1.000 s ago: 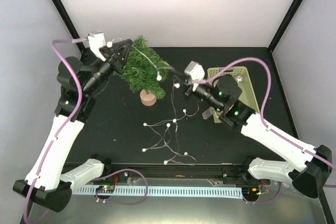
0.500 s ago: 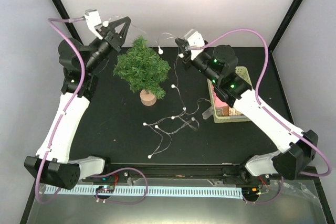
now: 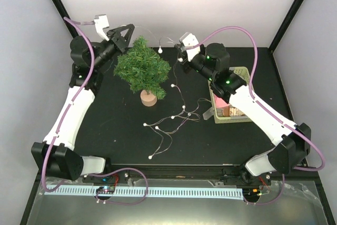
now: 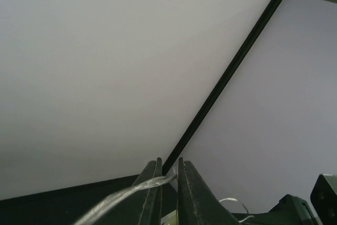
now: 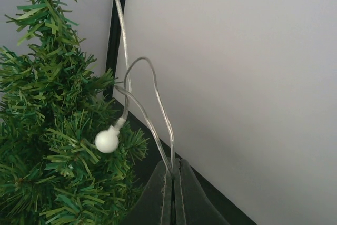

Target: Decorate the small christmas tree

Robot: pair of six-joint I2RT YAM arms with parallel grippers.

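The small christmas tree (image 3: 143, 69) stands upright on its round wooden base (image 3: 149, 98) at the back left of the black table. A clear light string with white bulbs (image 3: 171, 118) trails from the table up past the tree. My right gripper (image 3: 180, 56) is raised to the right of the treetop. In the right wrist view it (image 5: 173, 169) is shut on a loop of the string (image 5: 158, 109), and one bulb (image 5: 107, 140) hangs against the tree (image 5: 47, 146). My left gripper (image 3: 129, 28) is raised behind and left of the tree. Its jaws (image 4: 168, 169) stand a narrow crack apart with the string's end (image 4: 126, 193) lying between them.
A pale green lattice basket (image 3: 243, 72) with small items inside sits at the right, under the right arm. Loose loops of the string with several bulbs lie in the table's middle. Black frame posts and pale walls close in behind both grippers.
The right arm has moved its part of the string toward the back. The left gripper has come down a little behind the tree, and its jaws have parted slightly.
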